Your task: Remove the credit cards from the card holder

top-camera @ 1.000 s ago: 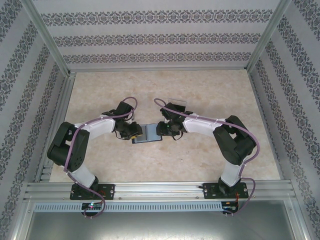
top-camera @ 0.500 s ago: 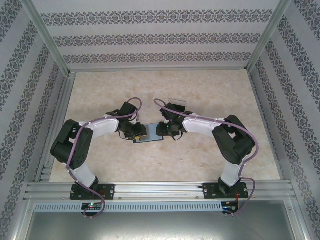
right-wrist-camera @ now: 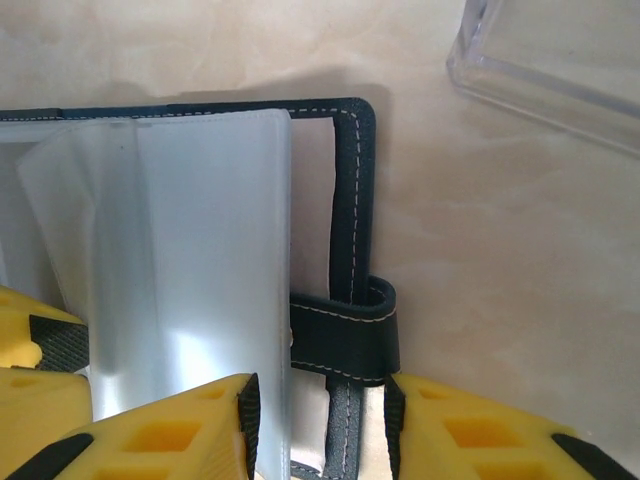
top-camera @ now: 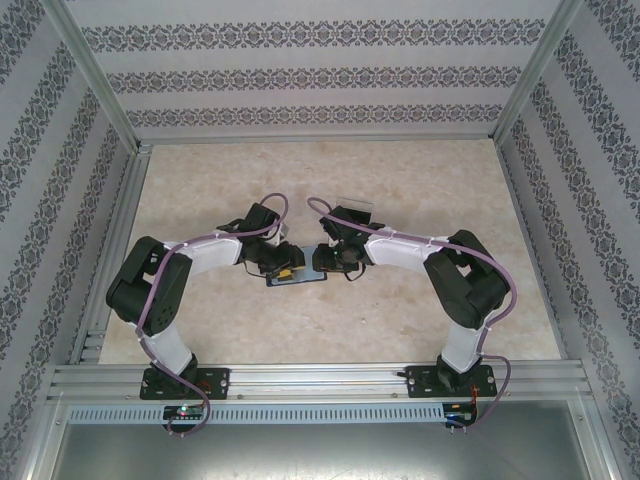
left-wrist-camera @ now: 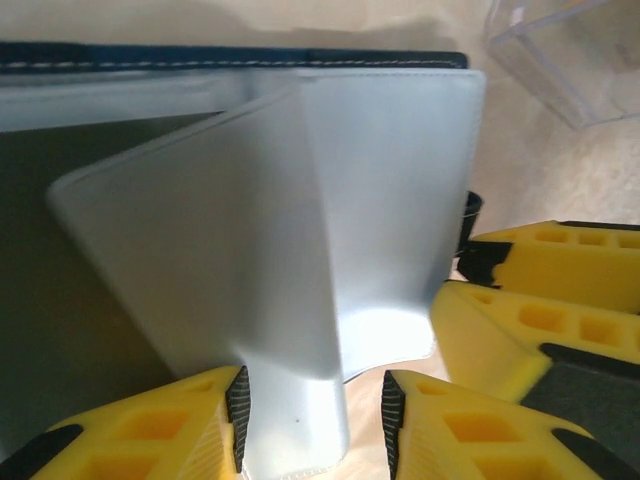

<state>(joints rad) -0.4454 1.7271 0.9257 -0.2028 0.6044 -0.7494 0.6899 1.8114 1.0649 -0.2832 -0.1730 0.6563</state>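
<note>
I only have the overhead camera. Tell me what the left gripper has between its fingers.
Observer: On the left wrist camera, the left gripper straddles a translucent grey sleeve that stands up from the card holder. A gap shows beside one finger.
Operator: Now give me the right one.
Observer: The right gripper straddles the holder's dark closing tab. I can't tell whether it clamps.
Operator: Report anything close by.
Observer: A clear plastic box lies on the far side of the holder, with bare table between them.
</note>
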